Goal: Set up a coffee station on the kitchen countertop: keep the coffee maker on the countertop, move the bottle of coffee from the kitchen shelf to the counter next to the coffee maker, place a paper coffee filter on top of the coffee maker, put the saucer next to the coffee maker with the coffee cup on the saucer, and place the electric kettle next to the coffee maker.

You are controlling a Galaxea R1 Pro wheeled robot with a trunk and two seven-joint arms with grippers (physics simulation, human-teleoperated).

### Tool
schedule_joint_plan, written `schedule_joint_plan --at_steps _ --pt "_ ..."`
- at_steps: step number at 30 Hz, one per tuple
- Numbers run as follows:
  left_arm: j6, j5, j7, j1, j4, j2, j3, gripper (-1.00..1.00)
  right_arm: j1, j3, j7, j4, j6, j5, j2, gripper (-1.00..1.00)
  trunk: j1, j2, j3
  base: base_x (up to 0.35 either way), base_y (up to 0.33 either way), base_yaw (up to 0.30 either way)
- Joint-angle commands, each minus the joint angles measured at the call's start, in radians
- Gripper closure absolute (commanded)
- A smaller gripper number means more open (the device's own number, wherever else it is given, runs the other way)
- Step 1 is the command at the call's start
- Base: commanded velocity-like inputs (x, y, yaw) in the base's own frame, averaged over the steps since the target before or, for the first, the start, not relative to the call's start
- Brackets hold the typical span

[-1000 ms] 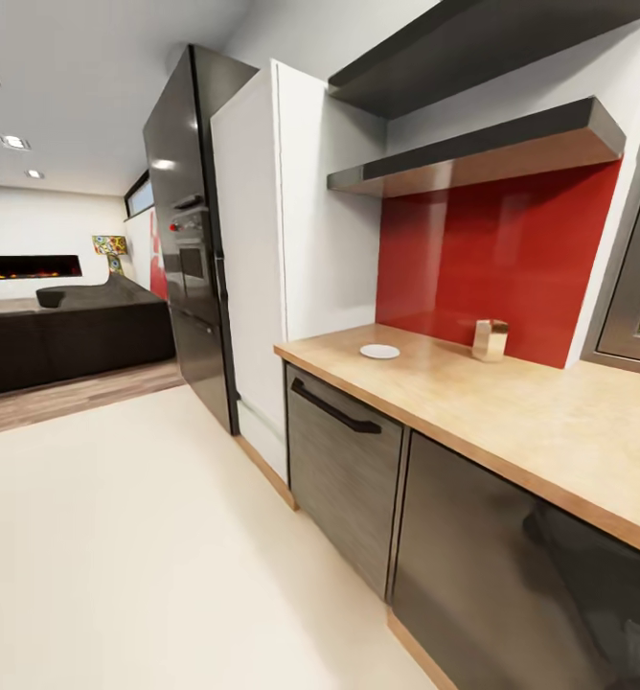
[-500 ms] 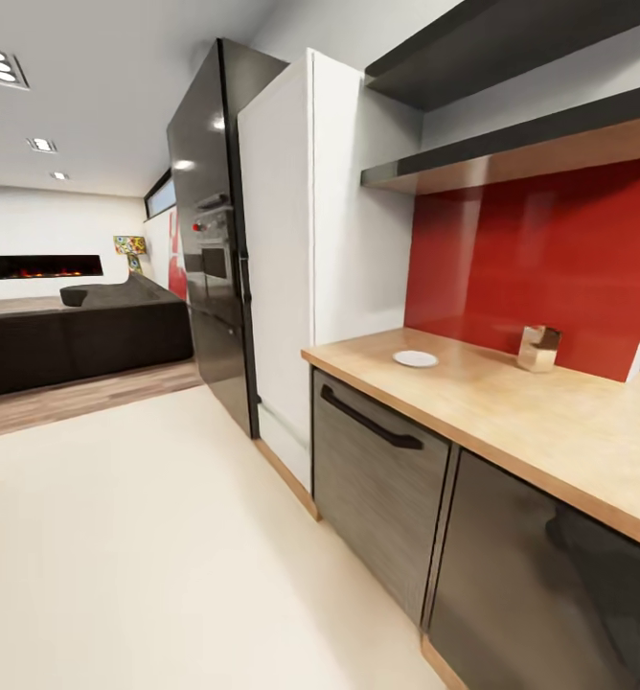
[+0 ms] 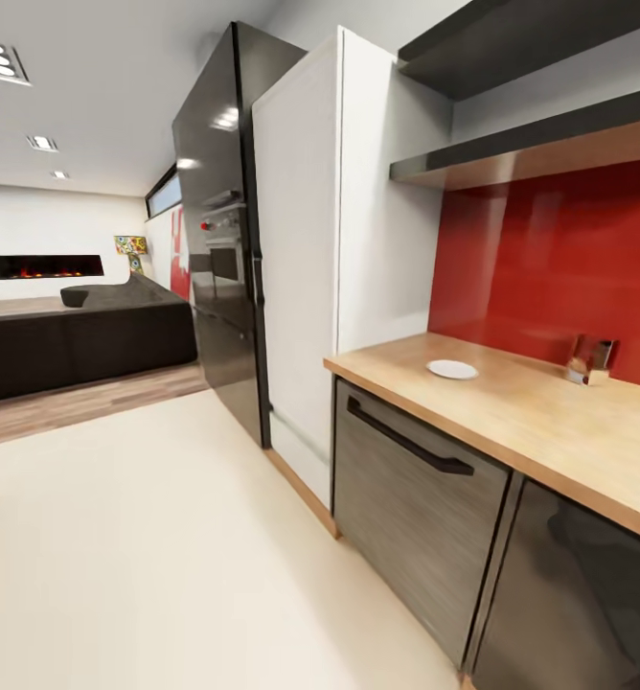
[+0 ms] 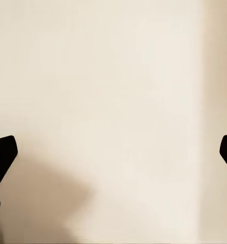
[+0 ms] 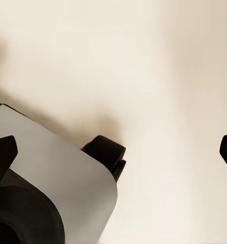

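Nearest to me, both my pincers hang over bare cream floor point(image 4: 113, 76). My left gripper point(image 4: 113, 155) has its two dark tips far apart at the picture's edges with nothing between them; my right gripper point(image 5: 113, 155) is spread just as wide and empty, above a grey part of my own base point(image 5: 47, 168) and one dark caster point(image 5: 106, 152).

Farther off, the wooden countertop point(image 3: 540, 422) runs along my right, over a dark-handled dishwasher front point(image 3: 406, 498). On it lies the white saucer point(image 3: 452, 369), alone, and beyond it, against the red backsplash point(image 3: 550, 268), a small shiny box-like thing point(image 3: 590, 360) I cannot identify. Past the white cabinet point(image 3: 301, 287) stands the black fridge point(image 3: 215, 259), then the lounge with its sofa point(image 3: 71, 335).

Against a second ago, the whole view has slid: counter, saucer and shiny thing sit further right and the fridge looms larger. That is my camera moving, not the things. I judge I am still travelling, with no item carried yet.
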Motion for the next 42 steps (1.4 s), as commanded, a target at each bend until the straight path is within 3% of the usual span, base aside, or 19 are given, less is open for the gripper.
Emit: schedule_joint_plan --at_steps 1,19,42 --pt "-0.003 -0.005 -0.004 -0.001 0.002 0.000 0.008 -1.00 -0.001 -0.008 0.004 -0.002 -0.006 0.011 0.000 -1.00 0.000 0.000 -0.001 0.255 0.235 0.000" --pt "-0.003 -0.005 -0.004 -0.001 0.002 0.000 0.008 -1.00 -0.001 -0.008 0.005 -0.002 -0.006 0.011 0.000 -1.00 0.000 0.000 0.002 0.248 0.232 -0.059" --pt "-0.003 -0.005 -0.004 -0.001 0.002 0.000 0.008 -1.00 -0.001 -0.008 0.005 -0.001 -0.006 0.011 0.000 -1.00 0.000 0.000 0.019 0.013 0.012 -0.224"
